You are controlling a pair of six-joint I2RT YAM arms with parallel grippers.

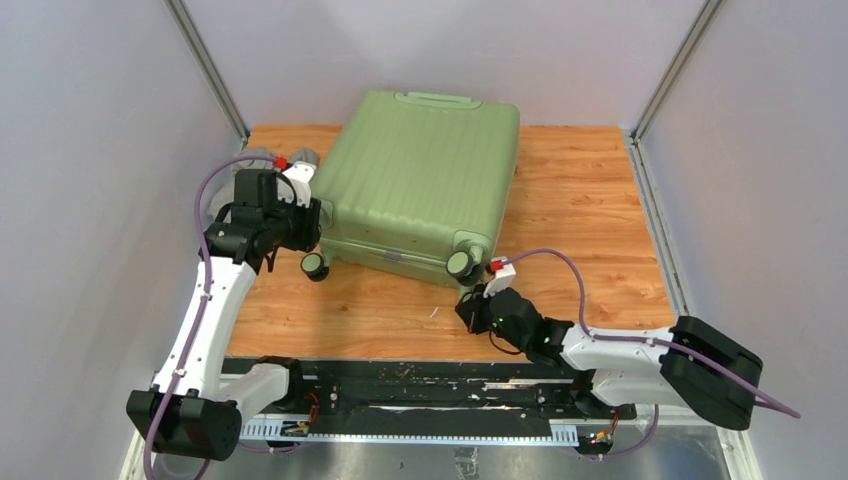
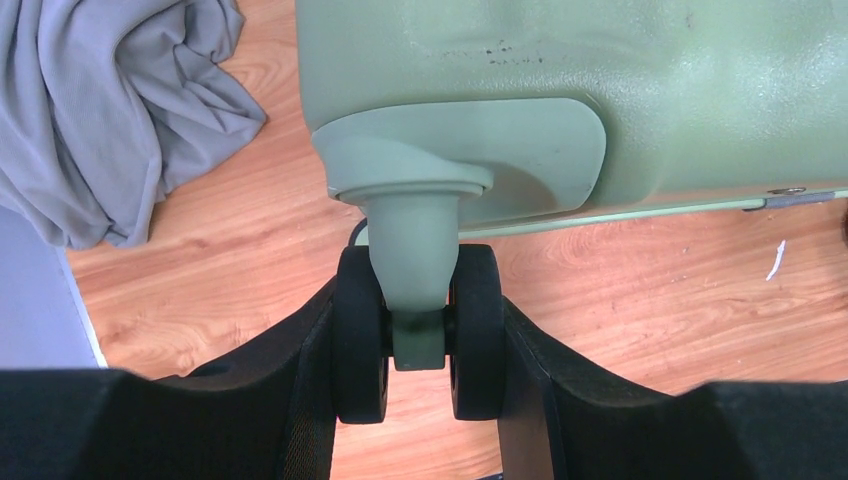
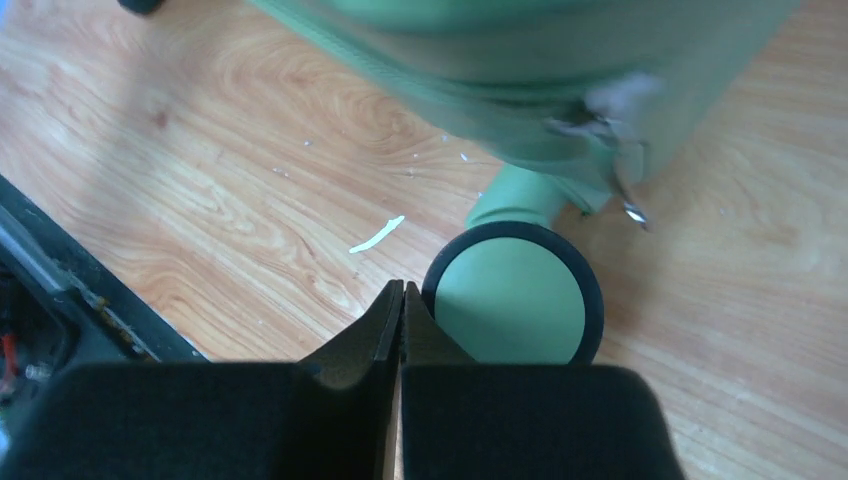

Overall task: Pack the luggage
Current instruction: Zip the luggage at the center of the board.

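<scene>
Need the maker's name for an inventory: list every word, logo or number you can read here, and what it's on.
None can be read.
The luggage shows no brand, label or number in any view.
The dark specks on its shell, left wrist view, are too small to read.

The light-green ribbed hard-shell suitcase [image 1: 425, 175] is matt moulded plastic, faintly scuffed by the wheel mount. The twin black wheel [image 2: 360, 340] in my left gripper [image 2: 417, 300] looks like dull rubber. The wooden table [image 1: 590, 200] is smooth, lightly glossy. The crumpled grey cloth [image 2: 110, 110] near its far left corner is soft and matt.
</scene>
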